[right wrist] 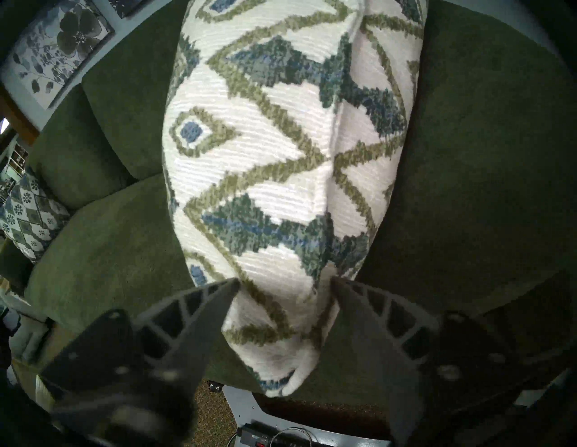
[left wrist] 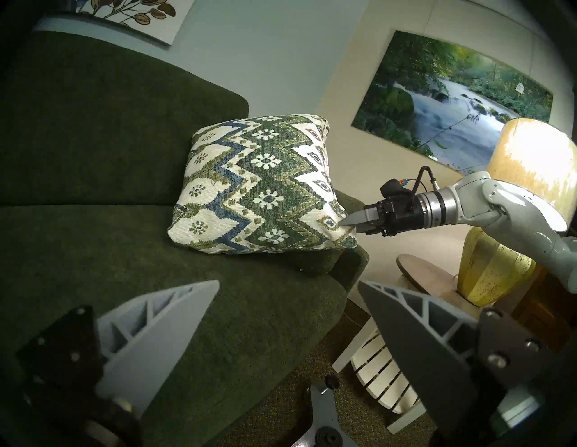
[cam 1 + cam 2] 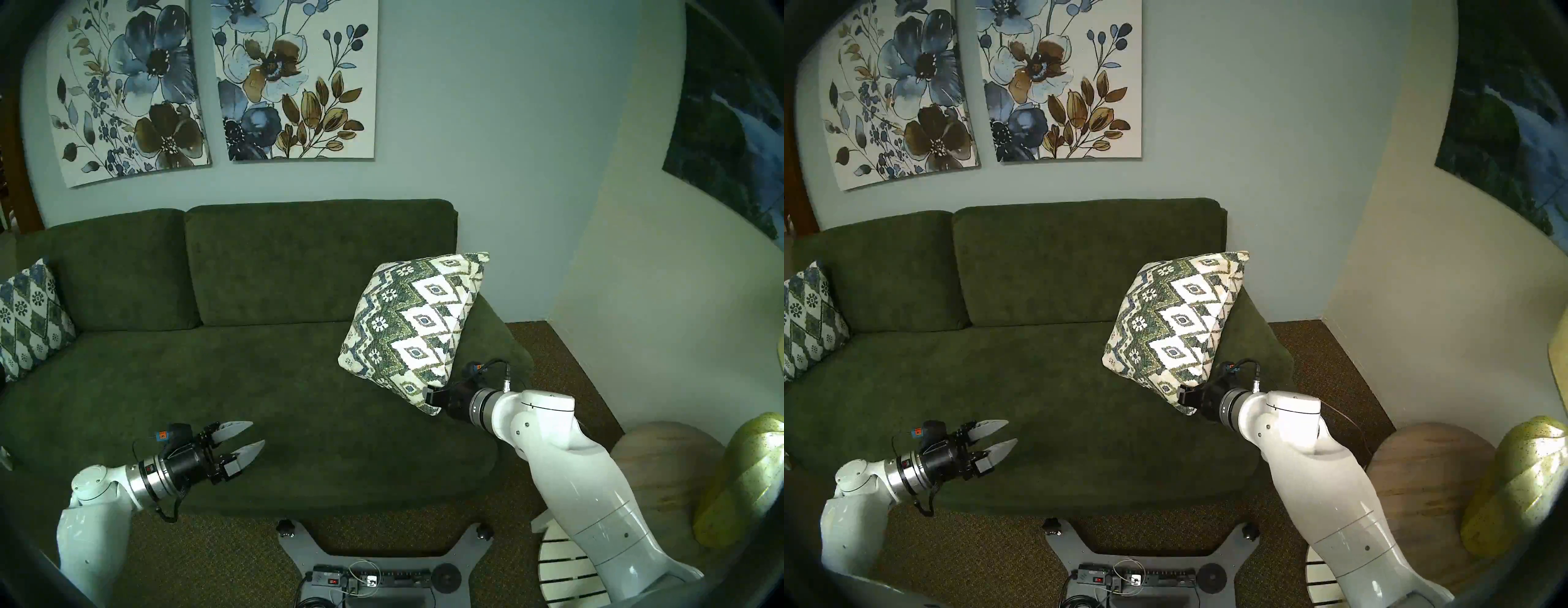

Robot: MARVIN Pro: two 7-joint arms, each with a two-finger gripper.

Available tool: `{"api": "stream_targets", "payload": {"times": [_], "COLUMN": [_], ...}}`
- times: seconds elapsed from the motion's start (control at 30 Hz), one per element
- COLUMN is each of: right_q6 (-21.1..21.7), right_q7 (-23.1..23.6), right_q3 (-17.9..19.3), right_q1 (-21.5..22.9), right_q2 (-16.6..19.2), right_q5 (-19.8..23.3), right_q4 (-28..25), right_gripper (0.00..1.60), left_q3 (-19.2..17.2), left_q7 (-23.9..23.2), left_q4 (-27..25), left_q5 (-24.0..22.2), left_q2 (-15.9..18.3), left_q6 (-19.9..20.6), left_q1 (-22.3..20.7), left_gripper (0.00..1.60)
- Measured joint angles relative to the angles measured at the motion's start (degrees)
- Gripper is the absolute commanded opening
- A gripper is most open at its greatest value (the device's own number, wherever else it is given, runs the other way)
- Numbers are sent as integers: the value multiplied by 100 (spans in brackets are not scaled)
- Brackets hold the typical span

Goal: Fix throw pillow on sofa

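Head views: the pillow [image 3: 409,329] leans on the sofa's [image 3: 237,382] right armrest; left gripper [image 3: 248,441] spread, empty. Left wrist: right gripper [image 2: 346,225] at the pillow's corner. Right wrist — fingers [image 1: 215,299] straddle that corner; grip unclear.
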Motion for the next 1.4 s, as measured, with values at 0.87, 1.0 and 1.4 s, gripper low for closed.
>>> {"api": "stream_targets", "payload": {"times": [0.87, 1.0, 1.4], "right_q6": [530, 529, 563], "right_q7": [394, 512, 686], "right_q3": [-308, -436, -802], "right_q1": [-493, -456, -32], "right_q2": [278, 283, 179], "right_q5": [391, 407, 402], "right_q4": [-20, 201, 907], "right_gripper": [0, 0, 0], "left_q3": [-6, -7, -8], "left_q7": [-13, -14, -17], "left_q4": [5, 6, 7], "left_q5": [1, 1, 1], "left_q2": [-5, -5, -7], "left_q6": [0, 0, 0], "left_q1": [-6, -7, -8], "left_gripper": [160, 160, 160]}}
